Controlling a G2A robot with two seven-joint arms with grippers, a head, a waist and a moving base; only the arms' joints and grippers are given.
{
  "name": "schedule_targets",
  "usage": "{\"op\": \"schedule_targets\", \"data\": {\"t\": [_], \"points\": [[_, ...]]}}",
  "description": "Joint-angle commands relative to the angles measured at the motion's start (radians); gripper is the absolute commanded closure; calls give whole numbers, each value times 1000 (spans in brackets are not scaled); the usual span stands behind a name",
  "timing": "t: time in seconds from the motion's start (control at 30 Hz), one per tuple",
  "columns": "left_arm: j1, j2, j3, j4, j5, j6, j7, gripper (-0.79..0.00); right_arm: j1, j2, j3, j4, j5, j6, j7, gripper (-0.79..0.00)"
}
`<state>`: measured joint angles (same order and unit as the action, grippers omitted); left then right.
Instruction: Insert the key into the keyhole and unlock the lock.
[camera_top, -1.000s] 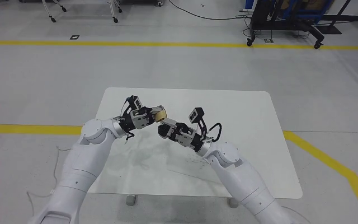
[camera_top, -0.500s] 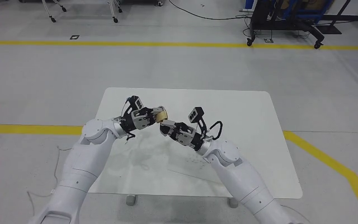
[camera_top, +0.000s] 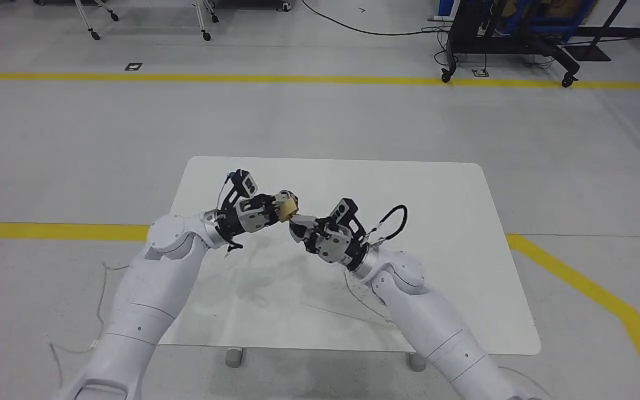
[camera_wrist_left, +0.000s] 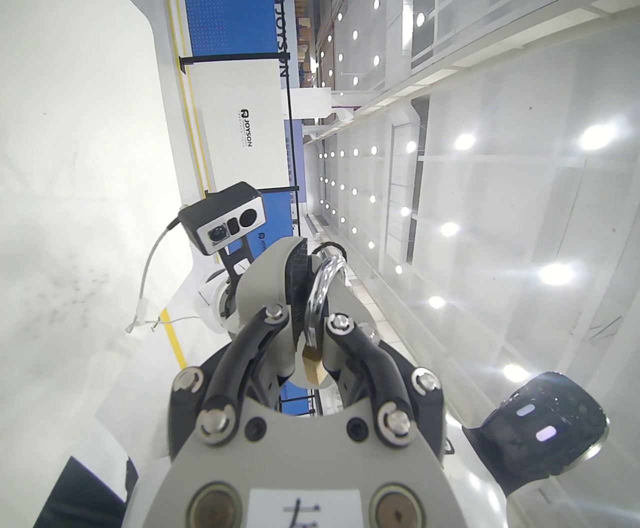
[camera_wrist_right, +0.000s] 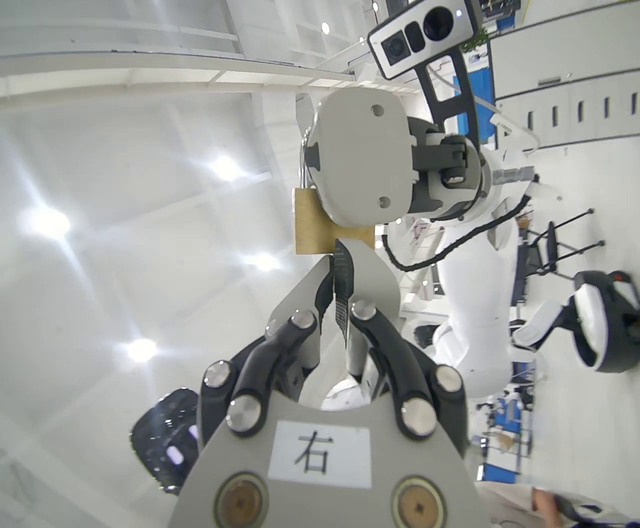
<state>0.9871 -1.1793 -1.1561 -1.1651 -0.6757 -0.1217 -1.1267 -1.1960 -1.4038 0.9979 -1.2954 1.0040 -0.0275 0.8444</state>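
Basically mid-insertion, by my read. Left end effector (camera_wrist_left: 314, 284) is clamped on the lock (camera_wrist_right: 312, 220) near its shackle (camera_wrist_left: 324, 272), holding it in the air above the tabletop (camera_top: 440, 200). Right end effector (camera_wrist_right: 334, 260) is pinched narrow, tips touching the brass body's end. The key is probably between them, but it's too hidden to confirm. To do it well: hold the lock rigid, line the blade up with the keyhole, push straight and lightly, twist only once seated.

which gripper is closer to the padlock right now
Left. The left gripper is shut on the padlock, holding it by its top. The right gripper is shut and sits right at the padlock's brass end; whether it touches is unclear.
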Motion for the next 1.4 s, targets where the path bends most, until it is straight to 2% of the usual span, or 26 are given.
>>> {"op": "schedule_targets", "data": {"t": [0.0, 0.1, 0.27, 0.3, 0.33, 0.37, 0.4, 0.43, 0.63, 0.9, 1.2, 1.37], "points": [[7, 2, -7, -13, 23, -36, 22, 0, 11, -4, -3, 23, 57, 51, 32, 0], [30, 5, -16, -51, 72, -106, 63, 0, 25, -8, -3, 50, 122, 110, 73, 0], [71, 8, -33, -103, 112, -165, 124, 0, 39, -10, -3, 69, 122, 126, 82, 0], [77, 9, -36, -110, 110, -165, 128, 0, 40, -10, -3, 69, 120, 127, 84, -89], [82, 10, -41, -115, 108, -164, 131, 0, 42, -10, -2, 69, 109, 120, 81, -326], [86, 11, -45, -118, 105, -161, 133, 0, 42, -9, 1, 68, 92, 103, 73, -499], [88, 12, -49, -121, 103, -158, 134, 0, 40, -8, 5, 64, 74, 82, 61, -745], [91, 12, -53, -123, 102, -157, 137, 0, 36, -7, 9, 57, 51, 55, 44, -785], [105, 16, -67, -144, 145, -165, 182, 0, -17, 11, 56, -40, -103, -75, -16, -785], [134, 19, -56, -206, 304, -179, 294, 0, -158, 49, 209, -236, -286, -205, -134, -785], [149, 20, -45, -243, 392, -166, 346, 0, -272, 71, 312, -379, -413, -260, -229, -785], [158, 23, -16, -284, 558, -195, 375, 0, -282, 73, 323, -391, -444, -271, -257, -785]]}}
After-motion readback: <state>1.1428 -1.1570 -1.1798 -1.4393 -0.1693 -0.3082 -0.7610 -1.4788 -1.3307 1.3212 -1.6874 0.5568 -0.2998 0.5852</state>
